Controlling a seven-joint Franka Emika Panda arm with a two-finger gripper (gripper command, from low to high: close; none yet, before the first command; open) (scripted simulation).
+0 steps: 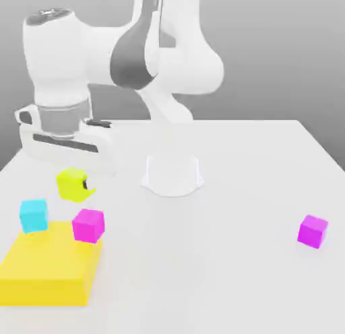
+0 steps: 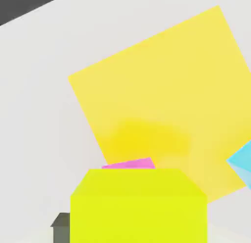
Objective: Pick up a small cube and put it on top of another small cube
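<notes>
sm cube [image 1: 72,184]: lime-ylw | block [image 1: 50,262]: ylw | tbl [image 1: 222,191]: wht

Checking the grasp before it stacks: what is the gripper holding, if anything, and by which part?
The small lime-yellow cube, apparently gripped by its sides; which faces exactly, I cannot tell.

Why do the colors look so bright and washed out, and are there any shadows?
Exterior view: the pale table and white arm nearly merge under bright, even light, with hardly any shadow; hand view: a soft, darker patch tints the yellow block, perhaps a shadow.
</notes>
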